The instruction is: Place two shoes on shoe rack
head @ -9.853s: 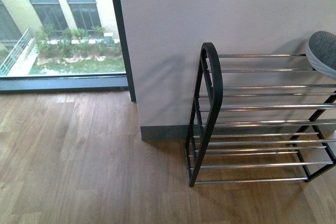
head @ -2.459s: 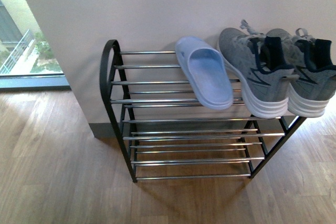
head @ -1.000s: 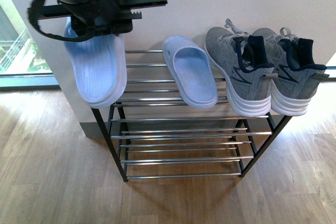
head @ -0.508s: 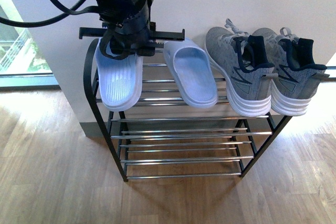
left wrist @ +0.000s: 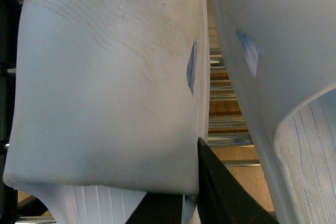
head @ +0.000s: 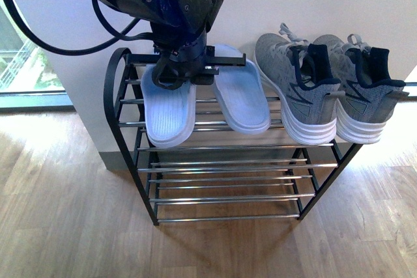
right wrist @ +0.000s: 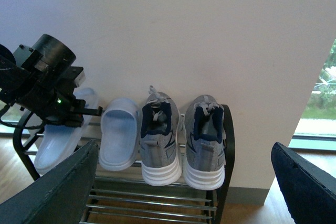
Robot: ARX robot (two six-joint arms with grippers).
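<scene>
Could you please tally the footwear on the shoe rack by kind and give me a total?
Grey sneakers: 2, one beside the other at the right end of the top tier.
Pale blue slippers: 2, one lying free, the other slipper held by the left gripper.
Total: 4 on the shoe rack.

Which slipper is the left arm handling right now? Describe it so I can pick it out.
On the top tier of the shoe rack against the wall sit four items. The slipper in question is the pale blue one at the far left end, under the left gripper; its twin lies free beside the grey sneakers.
</scene>
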